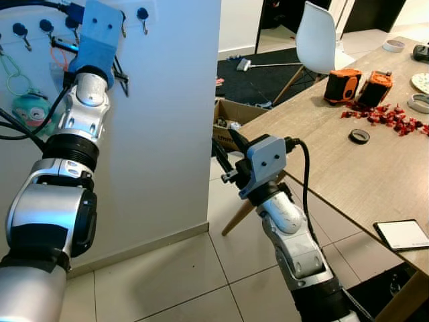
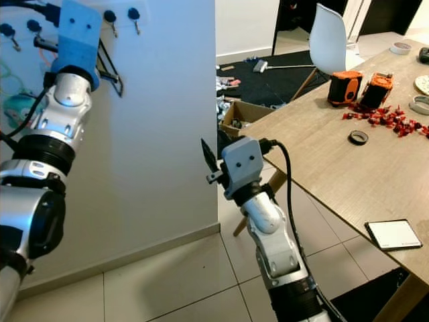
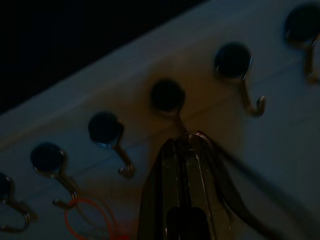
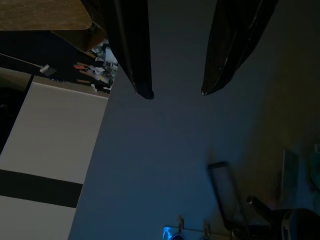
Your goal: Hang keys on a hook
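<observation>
A row of black-knobbed metal hooks (image 3: 167, 97) is fixed to the white wall (image 1: 167, 100). My left arm is raised to them, and my left gripper (image 3: 186, 145) is shut on a metal key ring (image 3: 199, 137) just below the middle hook's curl. Whether the ring is over the hook cannot be told. A black strap (image 1: 121, 72) hangs from the gripper beside the blue wrist housing (image 1: 98, 33). My right gripper (image 4: 176, 93) is held at mid height in front of the wall, open with nothing between its fingers.
Other hooks carry an orange ring (image 1: 60, 57) and a green ring with a teal charm (image 1: 28, 107). A wooden table (image 1: 322, 154) stands at the right with two orange devices (image 1: 342, 86), red bits, a tape roll and a tablet (image 1: 402, 235). Beyond it are a white chair (image 1: 318, 37) and a cardboard box (image 1: 234, 117).
</observation>
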